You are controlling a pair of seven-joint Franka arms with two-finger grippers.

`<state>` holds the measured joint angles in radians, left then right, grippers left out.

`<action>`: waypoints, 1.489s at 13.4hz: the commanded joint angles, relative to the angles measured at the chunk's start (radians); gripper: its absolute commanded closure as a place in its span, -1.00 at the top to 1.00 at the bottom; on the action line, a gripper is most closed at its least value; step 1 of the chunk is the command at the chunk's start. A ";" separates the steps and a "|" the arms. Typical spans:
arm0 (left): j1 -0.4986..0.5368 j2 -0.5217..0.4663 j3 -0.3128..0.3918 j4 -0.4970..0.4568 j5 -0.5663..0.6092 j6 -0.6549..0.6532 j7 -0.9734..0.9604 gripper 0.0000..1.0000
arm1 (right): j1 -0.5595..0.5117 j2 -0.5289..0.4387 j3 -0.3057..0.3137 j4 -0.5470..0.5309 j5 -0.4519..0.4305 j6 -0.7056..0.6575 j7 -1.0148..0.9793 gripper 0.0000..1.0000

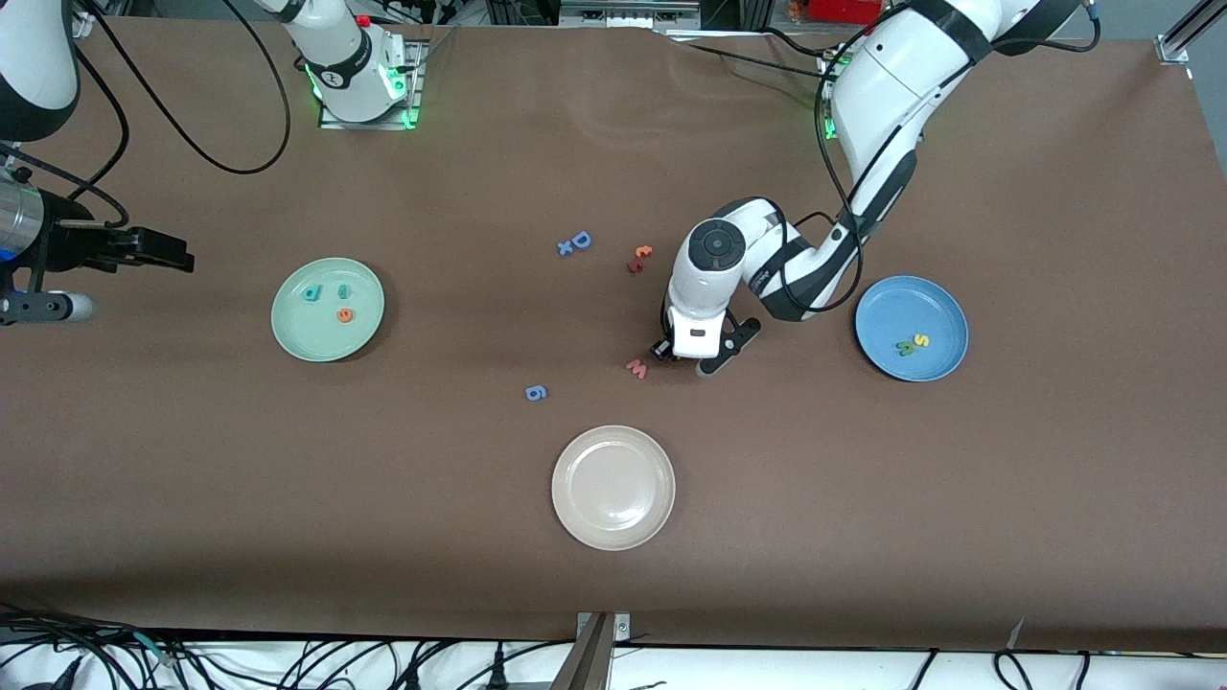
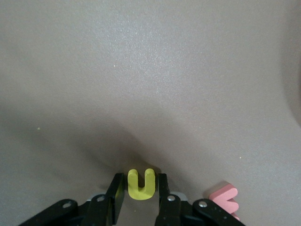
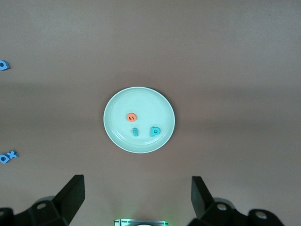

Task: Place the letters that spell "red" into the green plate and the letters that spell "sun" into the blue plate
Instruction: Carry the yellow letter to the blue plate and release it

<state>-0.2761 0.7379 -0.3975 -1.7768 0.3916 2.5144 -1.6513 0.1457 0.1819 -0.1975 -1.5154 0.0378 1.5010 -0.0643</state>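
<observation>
My left gripper [image 1: 685, 356] is down at the table in the middle, its fingers on either side of a yellow "u" [image 2: 140, 188]; in the left wrist view the gripper [image 2: 141, 186] is part open, not yet shut on it. The hand hides the "u" from the front view. The blue plate [image 1: 882, 307] holds a yellow "s" [image 1: 921, 339] and a green "n" [image 1: 905, 348]. The green plate [image 1: 288, 331] holds a teal "d" [image 1: 311, 293], a teal "r" [image 1: 343, 291] and an orange "e" [image 1: 345, 314]. My right gripper [image 1: 177, 255] waits open above the table at the right arm's end, looking down on the green plate [image 3: 117, 132].
A red "w" [image 1: 636, 368] lies right beside the left gripper. A blue "6" [image 1: 537, 392] is close by, a cream plate [image 1: 575, 517] nearer the front camera. A blue "D" with an "x" [image 1: 575, 243] and small orange and red letters [image 1: 639, 257] lie farther back.
</observation>
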 commanded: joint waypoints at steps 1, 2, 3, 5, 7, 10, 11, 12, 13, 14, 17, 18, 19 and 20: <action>-0.015 0.017 0.009 0.031 0.036 -0.012 -0.027 -0.30 | 0.003 -0.016 0.001 -0.016 -0.018 0.002 0.014 1.00; -0.015 0.015 0.009 0.031 0.036 -0.012 -0.027 -0.34 | 0.003 -0.016 0.001 -0.016 -0.018 0.002 0.014 1.00; -0.015 0.015 0.009 0.031 0.036 -0.012 -0.028 -0.44 | 0.003 -0.016 0.001 -0.016 -0.018 0.002 0.014 1.00; -0.015 0.015 0.009 0.031 0.036 -0.014 -0.028 -0.61 | 0.003 -0.016 0.001 -0.016 -0.018 0.002 0.014 1.00; -0.014 0.015 0.011 0.031 0.036 -0.014 -0.030 -0.70 | 0.003 -0.016 0.000 -0.016 -0.018 0.002 0.014 1.00; -0.009 0.009 0.009 0.033 0.036 -0.034 -0.024 -0.76 | 0.000 -0.016 0.000 -0.012 -0.018 0.004 0.015 1.00; -0.008 0.008 0.009 0.049 0.036 -0.061 -0.022 -0.79 | 0.000 -0.016 -0.002 -0.012 -0.018 0.002 0.014 1.00; -0.006 0.011 0.008 0.072 0.036 -0.101 -0.016 -0.81 | -0.002 -0.018 -0.003 -0.011 -0.016 0.004 0.014 1.00; -0.005 0.011 0.008 0.094 0.033 -0.142 0.001 -0.81 | -0.002 -0.019 -0.003 -0.009 -0.016 0.004 0.015 1.00; -0.002 0.009 0.008 0.105 0.020 -0.182 0.039 -0.81 | -0.002 -0.024 -0.003 -0.009 -0.016 0.004 0.015 1.00; 0.035 0.002 0.003 0.143 -0.003 -0.302 0.149 -0.85 | -0.005 -0.035 -0.020 -0.008 -0.018 0.002 0.015 1.00; 0.058 -0.002 0.002 0.152 -0.025 -0.359 0.230 -0.85 | -0.003 -0.039 -0.022 -0.008 -0.018 0.002 0.014 1.00; 0.081 -0.006 0.003 0.181 -0.043 -0.423 0.310 -0.85 | -0.005 -0.042 -0.023 -0.006 -0.015 0.002 0.015 1.00; 0.109 -0.009 0.003 0.198 -0.048 -0.496 0.397 -0.85 | -0.005 -0.048 -0.022 -0.005 -0.015 0.004 0.015 0.99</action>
<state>-0.2145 0.7384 -0.3903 -1.6212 0.3778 2.1313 -1.4101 0.1429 0.1623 -0.2233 -1.5136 0.0348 1.5023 -0.0605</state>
